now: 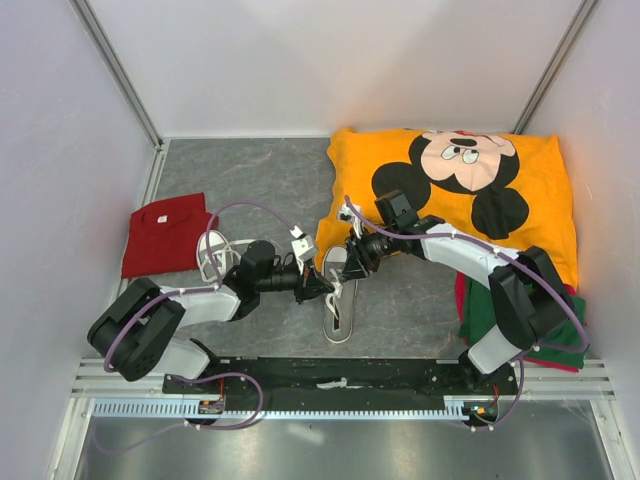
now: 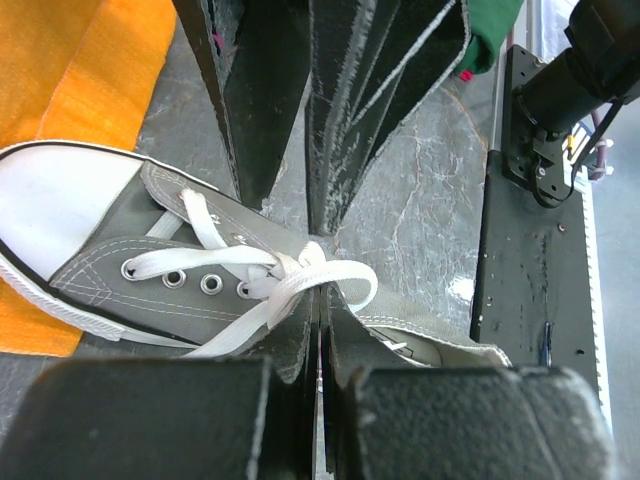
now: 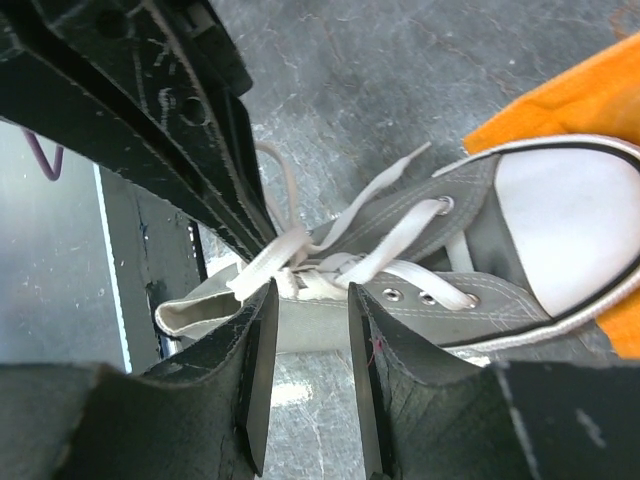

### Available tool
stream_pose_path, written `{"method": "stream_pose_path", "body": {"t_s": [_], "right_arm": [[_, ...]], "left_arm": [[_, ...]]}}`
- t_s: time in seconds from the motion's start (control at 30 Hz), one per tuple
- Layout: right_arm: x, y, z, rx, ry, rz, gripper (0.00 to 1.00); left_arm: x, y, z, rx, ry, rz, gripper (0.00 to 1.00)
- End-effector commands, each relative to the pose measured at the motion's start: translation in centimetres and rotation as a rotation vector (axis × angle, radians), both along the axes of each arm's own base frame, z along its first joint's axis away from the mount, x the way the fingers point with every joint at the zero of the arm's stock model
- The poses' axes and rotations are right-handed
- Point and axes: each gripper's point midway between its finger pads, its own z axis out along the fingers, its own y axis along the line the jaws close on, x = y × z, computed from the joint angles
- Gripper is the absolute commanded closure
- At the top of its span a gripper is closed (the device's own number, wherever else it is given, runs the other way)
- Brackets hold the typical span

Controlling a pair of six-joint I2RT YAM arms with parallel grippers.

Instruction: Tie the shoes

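Tying barely begun: centre sneaker (image 1: 340, 295), toe on the orange Mickey shirt (image 1: 540, 190), has laces crossed but no bow, left hand (image 2: 320, 310) pinched shut on a lace loop (image 2: 335, 275), right hand (image 3: 312, 300) part-open astride the crossing; second sneaker (image 1: 213, 250) beside the red shirt (image 1: 165, 232) looks untied.

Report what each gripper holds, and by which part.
Left gripper pinches the white lace of the shoe at its loop beside the eyelets. Right gripper straddles the lace crossing, jaws apart; a grip cannot be told.
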Motion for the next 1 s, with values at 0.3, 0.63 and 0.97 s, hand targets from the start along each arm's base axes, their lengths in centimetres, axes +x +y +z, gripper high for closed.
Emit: {"method": "stream_pose_path", "body": {"t_s": [0.3, 0.63, 0.97], "right_arm": [[-1.3, 1.4, 0.1, 0.024, -0.060, 0.097, 0.59], [-1.2, 1.3, -0.4, -0.001, -0.068, 0.089, 0.89], [-1.0, 0.7, 0.1, -0.021, -0.100, 0.063, 1.00]], "left_arm": [[-0.1, -0.5, 1.1, -0.038, -0.052, -0.050, 0.98], [-0.2, -0.6, 1.3, -0.044, -0.058, -0.058, 0.98], [-0.7, -0.1, 1.6, -0.024, -0.093, -0.073, 0.82]]}}
